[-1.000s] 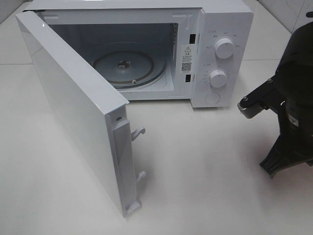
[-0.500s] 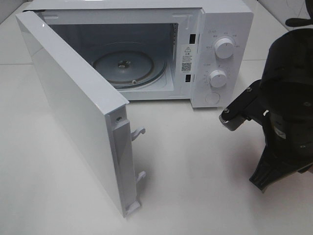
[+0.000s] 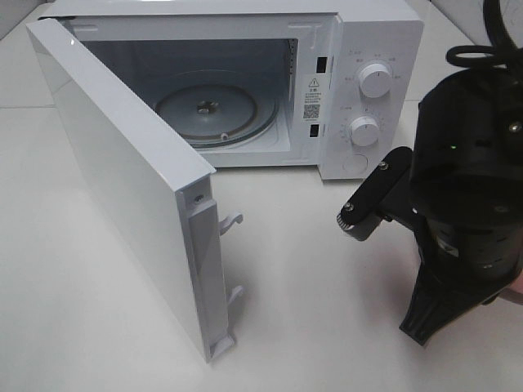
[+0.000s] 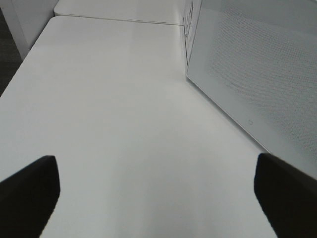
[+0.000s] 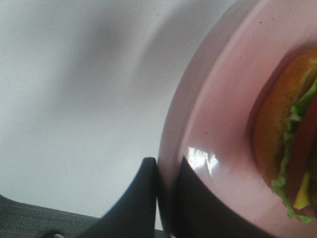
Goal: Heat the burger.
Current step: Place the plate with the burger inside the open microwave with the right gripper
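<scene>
Burger [image 5: 290, 124] is found resting on a pink plate [image 5: 223, 119], and the plate is pinched at its rim by the right gripper [image 5: 166, 166], the jaws drawn tight with one finger on each face of the thin edge. In the high view the burger is not visible and only a part of the plate shows at the right edge, the rest being hidden behind the right arm [image 3: 466, 204], which is placed over the table [image 3: 310, 310] in front of the microwave's control side. The microwave [image 3: 384, 33] is noted with its door [image 3: 122, 188] swung wide and its glass turntable [image 3: 208, 110] bare. The left gripper [image 4: 158, 198] is held wide apart and empty, low over the table beside the door panel. The step in hand is judged to be the carrying of the plate into the cavity. Several hazards are recorded. A one-sided grip on a smooth, glossy rim could let the plate sag or rotate under its load. A tall, layered burger could then slide or topple, above all if the plate is tilted on entry. The far rim could be struck against the cavity frame or the door's latch hooks [image 3: 233, 220], since the load is screened from the high camera. Whether the plate is level at present cannot be told.
</scene>
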Available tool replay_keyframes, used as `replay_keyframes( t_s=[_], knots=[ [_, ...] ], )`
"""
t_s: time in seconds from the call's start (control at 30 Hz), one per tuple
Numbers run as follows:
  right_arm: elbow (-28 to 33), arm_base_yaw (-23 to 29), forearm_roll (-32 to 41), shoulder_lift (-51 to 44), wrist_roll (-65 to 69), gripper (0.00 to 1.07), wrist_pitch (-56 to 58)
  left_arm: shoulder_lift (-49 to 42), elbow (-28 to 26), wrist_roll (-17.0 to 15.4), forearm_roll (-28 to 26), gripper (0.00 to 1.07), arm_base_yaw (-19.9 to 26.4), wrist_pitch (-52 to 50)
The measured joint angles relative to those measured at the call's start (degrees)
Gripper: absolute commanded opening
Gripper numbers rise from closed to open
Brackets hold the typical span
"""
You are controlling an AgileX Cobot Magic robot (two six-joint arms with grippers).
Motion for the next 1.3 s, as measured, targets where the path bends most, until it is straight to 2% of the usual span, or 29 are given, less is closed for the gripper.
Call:
replay_keyframes(
  t_s=[0.5, 0.97, 1.3],
  knots=[
    [0.0, 8.9, 0.0, 0.0, -2.5, 0.0, -0.2, 0.0, 0.0, 0.0, 0.0, 1.01, 0.0, 0.0],
    [0.0, 9.1, -4.4, 0.0, -8.7, 0.0, -6.1, 0.0, 0.0, 0.0, 0.0, 1.01, 0.0, 0.0],
    [0.0, 9.1, -4.4, 0.0, -16.1, 0.0, -9.7, 0.0, 0.0, 0.0, 0.0, 1.01, 0.0, 0.0]
  ],
)
